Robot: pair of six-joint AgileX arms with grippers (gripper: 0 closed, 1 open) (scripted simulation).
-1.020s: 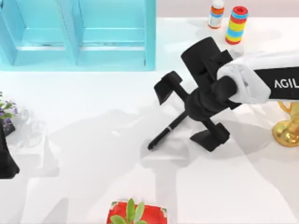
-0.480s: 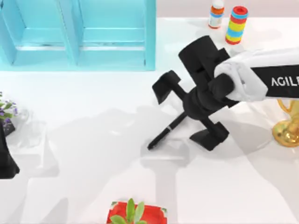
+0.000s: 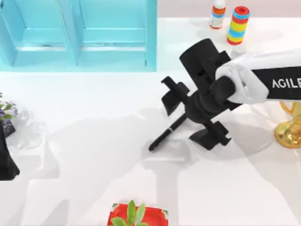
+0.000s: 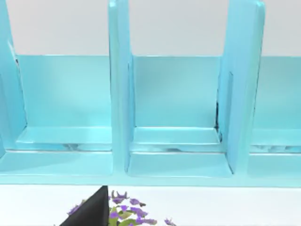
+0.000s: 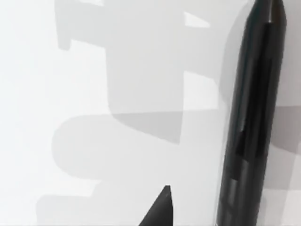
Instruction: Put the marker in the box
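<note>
From above, the right hand (image 3: 194,113) is hanging released, fingers astride the slim black silver-banded marker (image 3: 165,135) lying diagonally on the white surface (image 3: 94,155). The right wrist view is showing the marker (image 5: 251,122) close up. The left arm is sitting parked at the left edge.

White right arm (image 3: 263,77) bearing a black band lettered "AGILE"; matte black wrist and blocky 2-finger gripper (image 3: 194,115).
</note>
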